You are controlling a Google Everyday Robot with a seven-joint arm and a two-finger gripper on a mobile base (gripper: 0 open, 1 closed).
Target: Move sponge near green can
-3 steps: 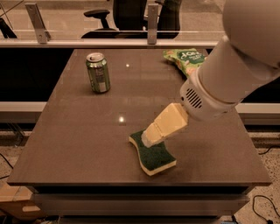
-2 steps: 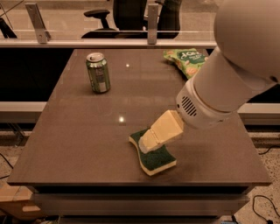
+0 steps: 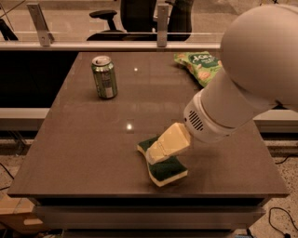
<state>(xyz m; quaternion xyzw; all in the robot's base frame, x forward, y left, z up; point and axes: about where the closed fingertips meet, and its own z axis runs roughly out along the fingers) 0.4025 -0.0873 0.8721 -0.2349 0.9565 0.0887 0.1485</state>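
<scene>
The sponge lies flat on the brown surface in the lower middle of the frame, near the front edge. Its dark green side faces up, and its pale yellow foam shows along the near rim. Its upper left corner pokes out toward the centre of the surface, while the middle of it is covered by the tool.

The tool is a cream-coloured block that slants down and to the left, and its tip sits right over the sponge. From this angle it reads as one solid piece. I cannot tell how far open it is, but it does not have hold of the sponge and is only over it.

Behind the tool is a round white wrist with a small vent grille. The wrist joins a very large white arm that fills the upper right of the frame and is cut off by the right edge.

The green can stands upright in the upper left part of the surface, silver top up, well apart from the sponge. A green snack bag lies at the far right of the surface, and the arm hides its right side. Beyond the far edge are a rail with upright posts and a dark office chair. Both are dim, and the top of the frame cuts them off.
</scene>
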